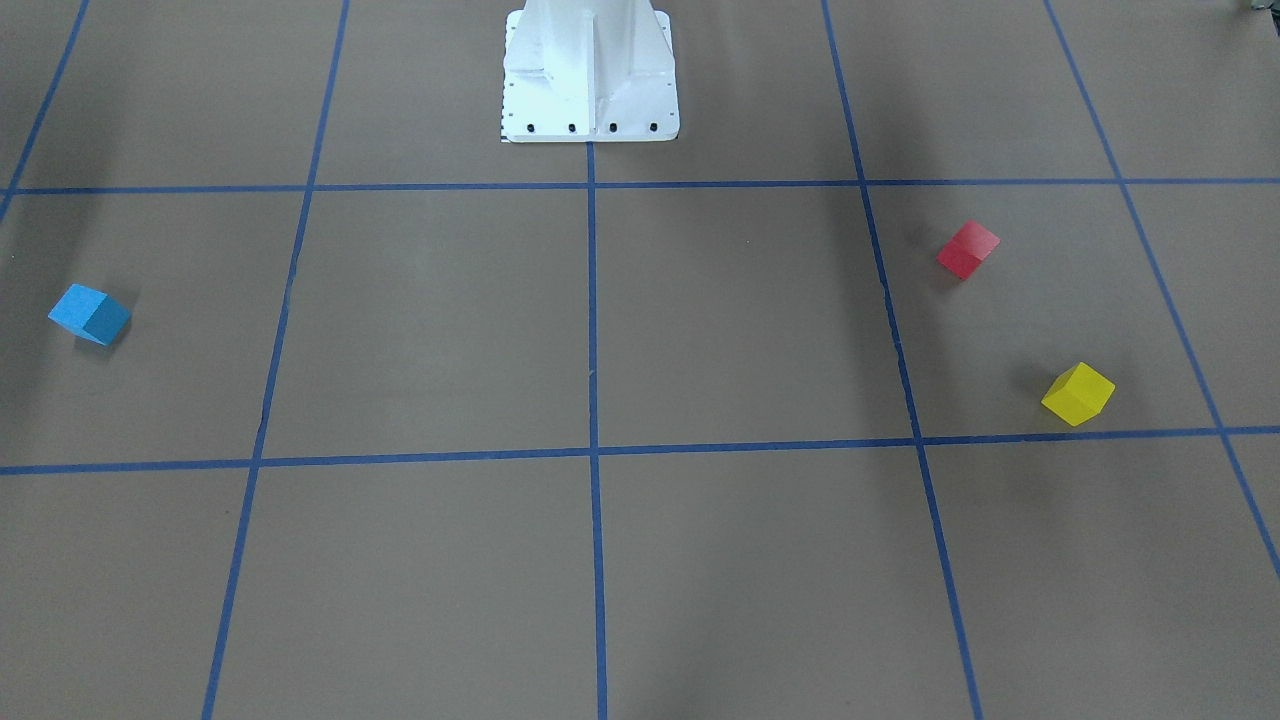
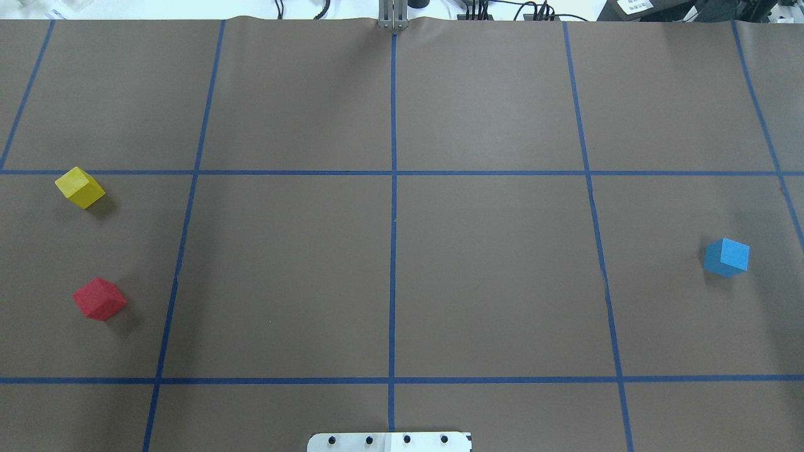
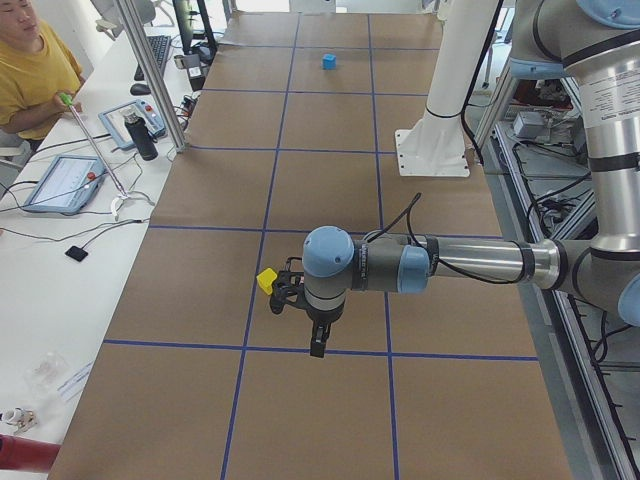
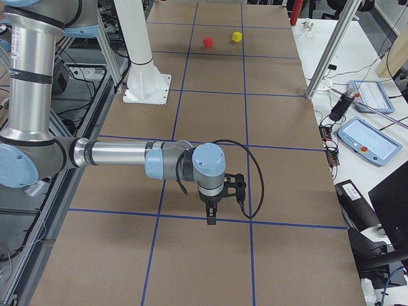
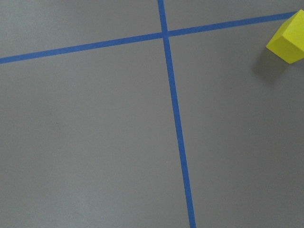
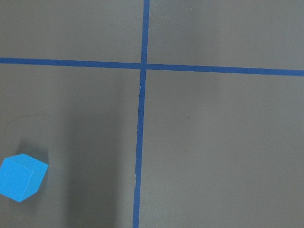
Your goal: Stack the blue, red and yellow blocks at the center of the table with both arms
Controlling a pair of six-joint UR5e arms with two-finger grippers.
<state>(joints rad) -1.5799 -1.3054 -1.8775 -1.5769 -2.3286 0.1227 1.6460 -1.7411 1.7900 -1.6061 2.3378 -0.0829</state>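
Observation:
The blue block (image 2: 727, 257) lies at the table's right side in the overhead view; it also shows in the right wrist view (image 6: 21, 177). The red block (image 2: 99, 299) and the yellow block (image 2: 80, 187) lie apart at the left side; the yellow block also shows in the left wrist view (image 5: 287, 38). My left gripper (image 3: 318, 345) hangs above the table beside the yellow block (image 3: 266, 281). My right gripper (image 4: 211, 220) hangs above the table's near end in the exterior right view. Both show only in side views, so I cannot tell whether they are open or shut.
The white stand stands at the table's edge on the centre line. Blue tape lines (image 2: 393, 251) divide the brown table into squares. An operator (image 3: 35, 70) sits at a side desk with tablets (image 3: 62, 183).

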